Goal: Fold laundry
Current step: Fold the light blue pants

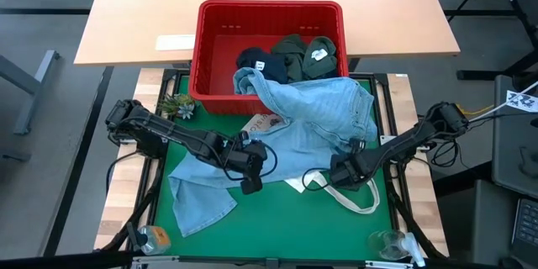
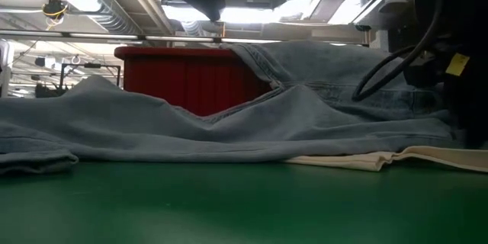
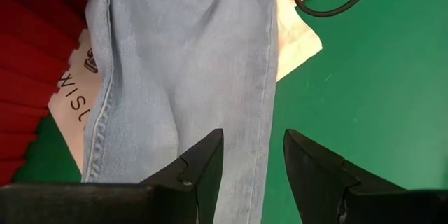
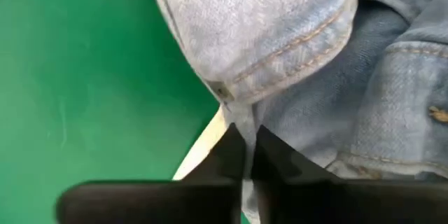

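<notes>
You see the light blue jeans (image 1: 290,126) spread across the green surface (image 1: 277,218), with the end of one leg hanging over the front wall of the red basket (image 1: 210,29) and the other leg reaching toward the near left corner. Inside the basket lie a navy garment (image 1: 252,60) and two dark olive garments (image 1: 307,55). Your left gripper (image 1: 250,187) is above the middle of the surface, over the edge of the jeans leg; in the left wrist view its jaws stand apart, one finger (image 3: 203,164) over the denim and the other over the green mat, and they hold nothing. Your right gripper (image 1: 339,175) is at the right side of the jeans, just beside the cream tote bag (image 1: 349,193), which lies partly under the denim. In the right wrist view its jaws are pressed together, and a thin fold of the jeans (image 4: 280,56) near a seam seems to be pinched between them, though the contact itself is hard to see. In the low view the jeans (image 2: 229,122) make a long low ridge in front of the basket (image 2: 183,76), and the flat edge of the tote bag (image 2: 396,158) shows below them on the right. A small green plant (image 1: 178,105) sits at the left of the basket.
</notes>
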Tool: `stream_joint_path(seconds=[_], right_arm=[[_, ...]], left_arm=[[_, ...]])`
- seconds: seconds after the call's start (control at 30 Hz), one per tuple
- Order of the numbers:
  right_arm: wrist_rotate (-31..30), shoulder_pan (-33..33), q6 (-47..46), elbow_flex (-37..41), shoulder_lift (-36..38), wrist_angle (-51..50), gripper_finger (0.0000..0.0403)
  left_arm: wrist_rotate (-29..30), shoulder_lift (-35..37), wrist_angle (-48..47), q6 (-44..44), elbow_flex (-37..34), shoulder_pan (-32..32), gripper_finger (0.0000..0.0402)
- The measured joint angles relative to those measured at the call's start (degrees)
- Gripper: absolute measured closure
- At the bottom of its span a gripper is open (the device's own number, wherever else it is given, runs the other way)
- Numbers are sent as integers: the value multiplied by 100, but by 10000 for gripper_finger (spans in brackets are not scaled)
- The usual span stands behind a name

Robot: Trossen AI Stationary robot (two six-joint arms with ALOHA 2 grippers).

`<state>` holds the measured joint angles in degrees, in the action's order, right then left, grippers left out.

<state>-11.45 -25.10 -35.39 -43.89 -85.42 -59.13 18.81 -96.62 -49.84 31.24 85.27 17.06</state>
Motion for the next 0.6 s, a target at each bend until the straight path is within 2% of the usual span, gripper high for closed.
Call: stream_joint_path(seconds=[0.17,0.3,0.6], right_arm=[[412,-6,119,-510,76,-701,375],[893,-84,120,-974,327,-992,395],[2439,-950,70,-1501,615,-933,396]], left_arm=[[0,0,0,2,0,74,257],[0,0,0,7,0,157,257],[0,0,0,7,0,363,257]])
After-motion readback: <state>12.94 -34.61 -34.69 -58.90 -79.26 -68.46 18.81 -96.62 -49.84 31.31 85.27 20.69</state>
